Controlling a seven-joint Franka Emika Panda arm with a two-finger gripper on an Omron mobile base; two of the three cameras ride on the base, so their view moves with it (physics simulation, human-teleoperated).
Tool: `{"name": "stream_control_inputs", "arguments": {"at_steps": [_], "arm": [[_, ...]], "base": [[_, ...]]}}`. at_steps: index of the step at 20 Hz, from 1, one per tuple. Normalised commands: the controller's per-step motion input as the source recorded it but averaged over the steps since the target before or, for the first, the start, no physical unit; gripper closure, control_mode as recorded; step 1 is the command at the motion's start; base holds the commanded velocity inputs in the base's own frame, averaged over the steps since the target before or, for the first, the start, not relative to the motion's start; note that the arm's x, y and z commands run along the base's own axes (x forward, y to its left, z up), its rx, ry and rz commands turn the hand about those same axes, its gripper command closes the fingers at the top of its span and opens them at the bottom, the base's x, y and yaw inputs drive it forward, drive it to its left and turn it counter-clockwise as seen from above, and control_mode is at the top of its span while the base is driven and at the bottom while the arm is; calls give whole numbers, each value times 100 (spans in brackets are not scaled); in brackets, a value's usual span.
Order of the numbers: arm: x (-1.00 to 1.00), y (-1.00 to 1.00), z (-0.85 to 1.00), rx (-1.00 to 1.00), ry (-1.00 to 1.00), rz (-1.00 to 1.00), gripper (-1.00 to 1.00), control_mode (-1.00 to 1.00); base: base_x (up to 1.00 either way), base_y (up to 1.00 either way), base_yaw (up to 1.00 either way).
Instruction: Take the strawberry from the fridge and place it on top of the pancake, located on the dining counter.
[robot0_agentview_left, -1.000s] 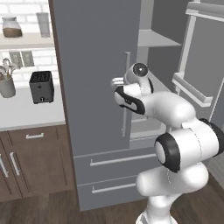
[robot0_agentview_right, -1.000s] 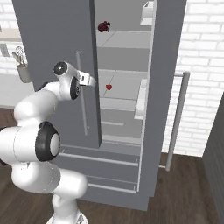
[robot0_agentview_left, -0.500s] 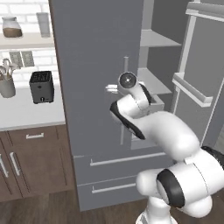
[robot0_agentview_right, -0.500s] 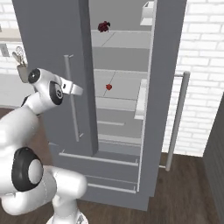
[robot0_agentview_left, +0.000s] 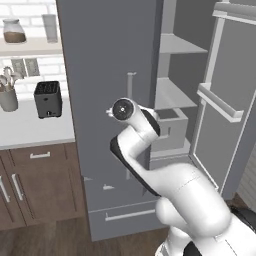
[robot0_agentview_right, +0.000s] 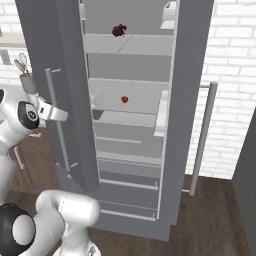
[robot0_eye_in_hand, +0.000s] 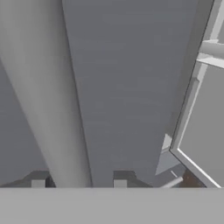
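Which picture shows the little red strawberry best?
The right base view: the strawberry sits in plain sight on a middle shelf of the open fridge. In the left base view and the hand view I cannot make it out.

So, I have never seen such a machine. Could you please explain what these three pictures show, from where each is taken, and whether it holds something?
This is a computer-drawn kitchen. The white machine is a robot arm on a base that can drive. Two pictures come from cameras on that base, behind the arm to its left and right. The third comes from a camera on its hand.

In front stands a grey fridge with its right door open. On a shelf inside lies a small red strawberry, and higher up a dark maroon item.

In the hand view, the gripper has one finger on each side of the left door's handle, with a gap, so it holds nothing.

To the left, a black toaster stands on a white counter.
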Motion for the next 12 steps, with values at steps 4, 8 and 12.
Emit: {"name": "stream_control_inputs", "arguments": {"at_steps": [4, 8, 12], "arm": [[-5, 13, 0, 0, 0, 3, 100, -100], [-29, 71, 0, 0, 1, 0, 100, -100], [-37, 69, 0, 0, 0, 0, 100, -100]], "base": [[0, 0, 0], [0, 0, 0], [0, 0, 0]]}}
